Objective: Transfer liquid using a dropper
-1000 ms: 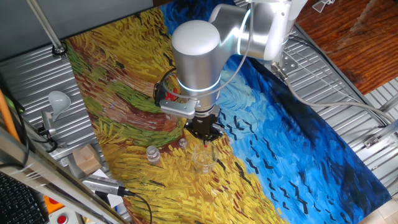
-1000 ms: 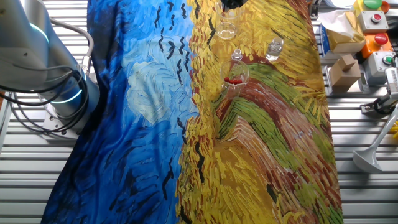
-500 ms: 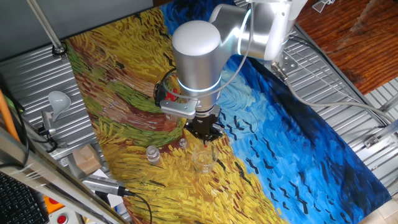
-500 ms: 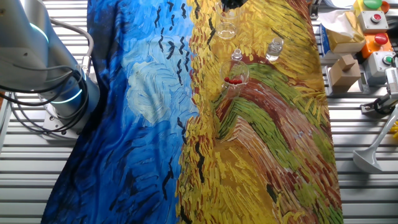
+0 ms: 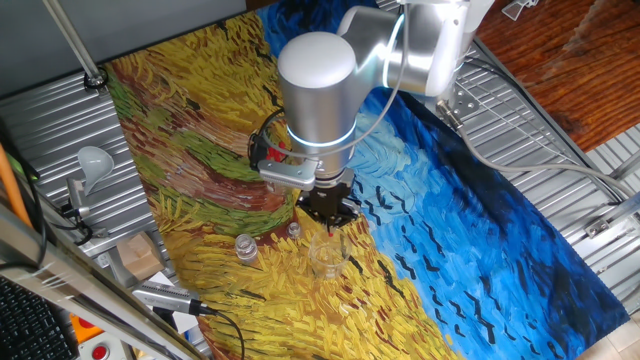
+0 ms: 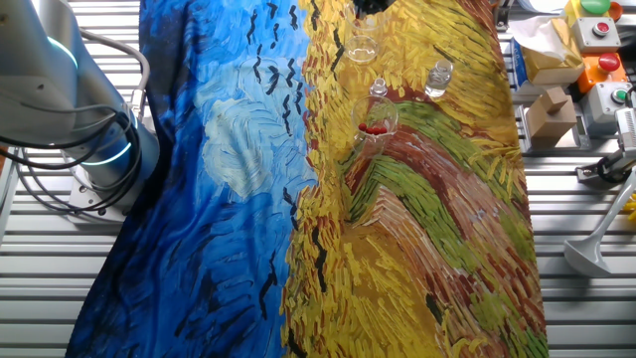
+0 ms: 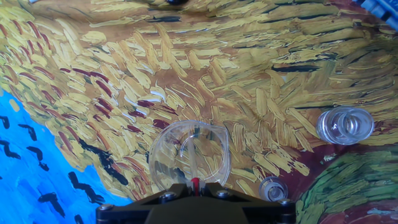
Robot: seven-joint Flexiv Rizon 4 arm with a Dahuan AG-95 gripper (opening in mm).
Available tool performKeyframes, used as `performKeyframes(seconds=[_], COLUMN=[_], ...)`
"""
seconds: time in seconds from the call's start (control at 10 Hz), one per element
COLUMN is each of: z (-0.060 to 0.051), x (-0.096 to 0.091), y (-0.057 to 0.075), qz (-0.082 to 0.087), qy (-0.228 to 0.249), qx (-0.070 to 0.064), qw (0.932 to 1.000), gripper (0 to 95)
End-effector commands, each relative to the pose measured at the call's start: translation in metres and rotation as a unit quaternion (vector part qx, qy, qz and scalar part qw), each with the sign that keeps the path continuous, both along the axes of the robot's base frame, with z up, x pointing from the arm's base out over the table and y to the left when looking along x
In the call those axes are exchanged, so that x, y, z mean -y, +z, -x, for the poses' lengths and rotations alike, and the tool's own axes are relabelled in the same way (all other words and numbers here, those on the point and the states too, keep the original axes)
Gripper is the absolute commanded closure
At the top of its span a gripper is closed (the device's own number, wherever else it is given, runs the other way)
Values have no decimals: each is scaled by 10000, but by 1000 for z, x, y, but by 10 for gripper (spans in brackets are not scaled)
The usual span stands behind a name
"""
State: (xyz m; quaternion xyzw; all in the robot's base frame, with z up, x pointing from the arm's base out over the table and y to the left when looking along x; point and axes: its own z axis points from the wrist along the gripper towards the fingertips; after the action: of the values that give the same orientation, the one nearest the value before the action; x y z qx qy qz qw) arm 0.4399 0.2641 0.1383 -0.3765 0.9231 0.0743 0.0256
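My gripper hangs straight over a small clear beaker on the painted cloth. In the hand view the gripper is shut on the dropper. Its red bulb shows between the jaws and its thin clear stem points down into the beaker. In the other fixed view the gripper is cut off at the top edge, just above the beaker. A glass holding a few small red things stands nearby.
Two small clear vials stand beside the beaker: a wider one and a narrow one. Boxes and buttons lie off the cloth's edge. The arm's base stands at the blue side.
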Motion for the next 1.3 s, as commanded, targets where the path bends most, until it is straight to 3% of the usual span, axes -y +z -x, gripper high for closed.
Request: performKeyframes(seconds=[0.1,1.2,1.3], z=[0,0,0], x=[0,0,0], y=[0,0,0], qz=[-2,-3,-7], qy=[1,-31,-30], qx=[13,42,42], qw=[10000,10000,10000], gripper=[950,950,760])
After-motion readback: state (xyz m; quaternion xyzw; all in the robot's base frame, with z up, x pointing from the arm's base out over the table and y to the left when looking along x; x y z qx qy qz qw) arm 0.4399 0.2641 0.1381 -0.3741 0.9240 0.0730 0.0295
